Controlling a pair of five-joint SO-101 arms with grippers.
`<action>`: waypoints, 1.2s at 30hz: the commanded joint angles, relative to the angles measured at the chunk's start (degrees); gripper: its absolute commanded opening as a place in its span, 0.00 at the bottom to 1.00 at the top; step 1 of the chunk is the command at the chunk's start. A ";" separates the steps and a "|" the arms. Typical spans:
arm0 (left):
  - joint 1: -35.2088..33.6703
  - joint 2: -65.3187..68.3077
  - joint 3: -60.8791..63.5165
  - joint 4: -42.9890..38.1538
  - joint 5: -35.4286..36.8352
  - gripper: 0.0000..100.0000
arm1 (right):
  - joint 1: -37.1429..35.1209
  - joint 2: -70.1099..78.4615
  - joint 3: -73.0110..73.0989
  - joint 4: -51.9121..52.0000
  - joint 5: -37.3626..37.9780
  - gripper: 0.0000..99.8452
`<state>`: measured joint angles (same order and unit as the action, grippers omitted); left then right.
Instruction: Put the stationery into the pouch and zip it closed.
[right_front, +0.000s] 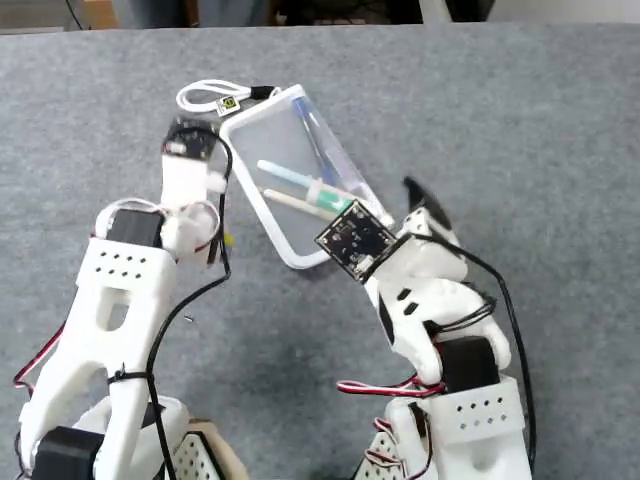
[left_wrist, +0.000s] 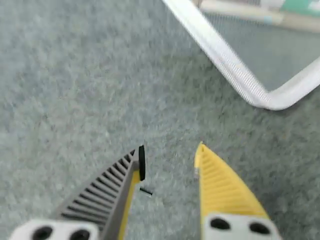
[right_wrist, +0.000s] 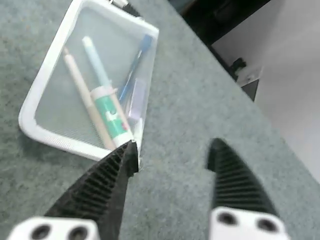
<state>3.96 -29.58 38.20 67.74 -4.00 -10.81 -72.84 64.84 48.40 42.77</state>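
pouch (right_front: 262, 140) lies flat toward the far edge of the table (right_front: 520, 120), between the two arms. pen (right_wrist: 134, 70), glue stick (right_wrist: 107, 112) and pencil (right_wrist: 82, 92) are already inside, so probably only the zip remains. left gripper (left_wrist: 170, 155) hovers over bare table just beside it, jaws apart, empty. right gripper (right_wrist: 173, 147) sits at the other long side, jaws wide apart, holding nothing.

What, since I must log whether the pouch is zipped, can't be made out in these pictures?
Whether the pouch is zipped: too small to tell in the high view, where the right arm's camera board covers its near corner.
Left wrist view: the pouch is cut off by the picture's edge.
Right wrist view: a finger of the right claw hides one pouch corner.
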 joint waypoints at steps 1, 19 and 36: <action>1.63 -0.70 3.21 2.46 0.00 0.17 | -0.26 -0.22 0.22 1.41 -0.26 0.03; 2.68 -10.81 21.23 -10.37 5.10 0.05 | 2.29 -0.31 2.68 19.08 -4.22 0.03; -2.15 -61.98 51.74 -10.90 5.27 0.05 | 13.63 -35.56 19.47 27.52 -4.13 0.03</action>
<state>4.13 -84.62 86.90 57.27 0.66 0.62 -102.64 83.21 75.12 38.99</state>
